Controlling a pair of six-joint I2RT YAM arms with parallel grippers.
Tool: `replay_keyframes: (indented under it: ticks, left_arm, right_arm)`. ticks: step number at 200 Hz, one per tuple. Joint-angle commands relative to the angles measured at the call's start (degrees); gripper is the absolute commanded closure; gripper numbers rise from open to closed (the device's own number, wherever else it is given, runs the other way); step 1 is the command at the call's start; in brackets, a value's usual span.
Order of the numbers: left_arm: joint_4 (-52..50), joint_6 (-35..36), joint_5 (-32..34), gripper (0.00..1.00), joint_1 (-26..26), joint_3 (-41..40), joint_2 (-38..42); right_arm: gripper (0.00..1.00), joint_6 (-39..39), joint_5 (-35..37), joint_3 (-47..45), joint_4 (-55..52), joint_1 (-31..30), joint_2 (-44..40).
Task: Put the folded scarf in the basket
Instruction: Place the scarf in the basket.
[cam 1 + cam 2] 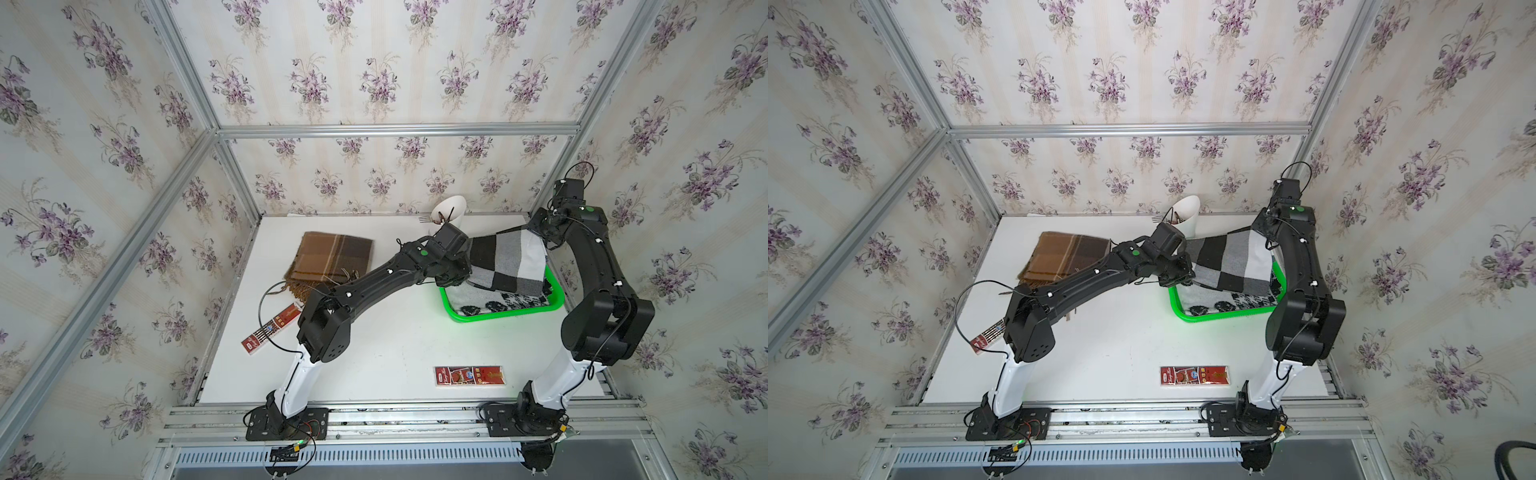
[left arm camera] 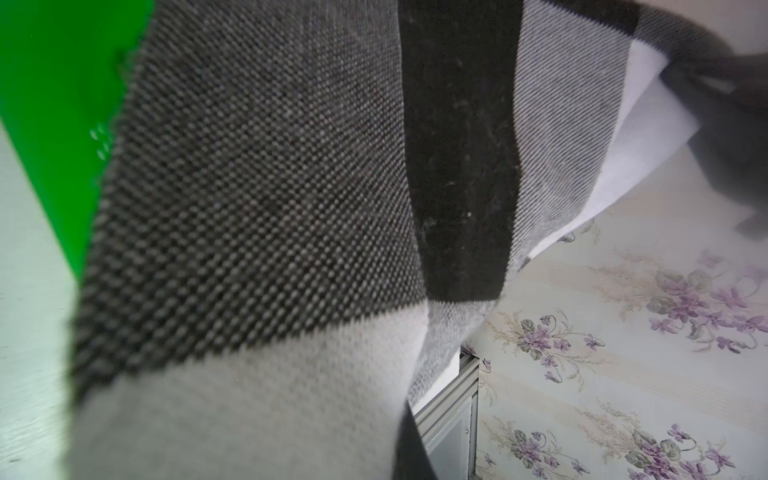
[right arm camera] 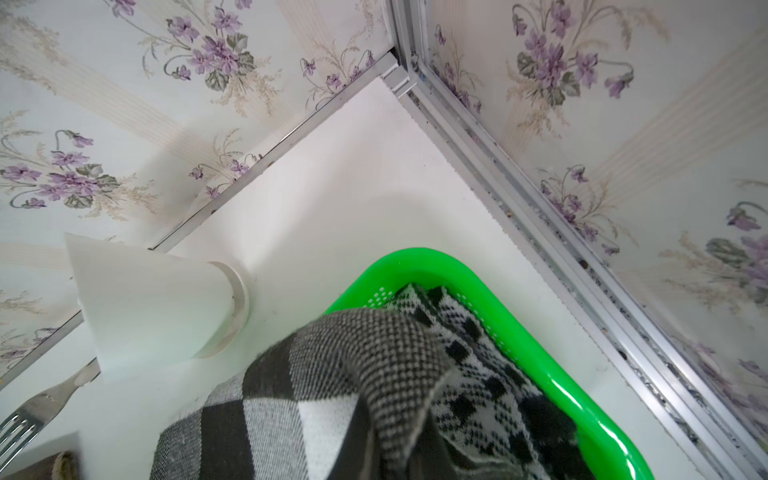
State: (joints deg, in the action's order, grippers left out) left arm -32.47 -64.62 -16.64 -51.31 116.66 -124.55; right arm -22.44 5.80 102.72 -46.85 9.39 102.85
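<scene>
- Two grippers at work: left gripper (image 1: 456, 272) and right gripper (image 1: 545, 243) are both clamped tight on opposite edges of the checked scarf (image 1: 507, 259).
- That scarf hangs stretched between them, right over the basket (image 1: 505, 314).
- Inside the basket, a patterned cloth (image 1: 494, 302) lies on the floor.
- Just behind the basket stands the white cup (image 1: 451, 210); well apart from the basket lies the brown scarf (image 1: 332, 257).

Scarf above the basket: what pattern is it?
The scarf has black, grey and white checks; best in a top view.
</scene>
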Motion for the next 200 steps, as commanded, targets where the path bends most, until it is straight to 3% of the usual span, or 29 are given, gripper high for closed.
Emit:
replay_keyframes:
  ticks: [1,63,106,200]
  left_arm:
    - [0.73,-0.89,-1.3,1.0,-0.91,0.49,-1.36]
    - [-0.05,-0.82,-2.09,1.0,-1.77,-0.25,-6.31]
    - [1.96,-2.89,-4.94,1.0,-2.58,-2.48,-6.43]
    - [0.76,-4.37,-4.21,1.0,-4.14,-1.74,-8.87]
  right_arm:
    - [1.0,1.9,3.28,2.2,-0.74,0.13,1.52]
    - [1.0,2.36,4.8,1.83,-0.35,0.11,7.37]
    - [1.0,2.66,5.75,1.82,1.9,0.1,10.12]
    - [1.0,4.63,3.75,6.88,0.68,-0.44,16.45]
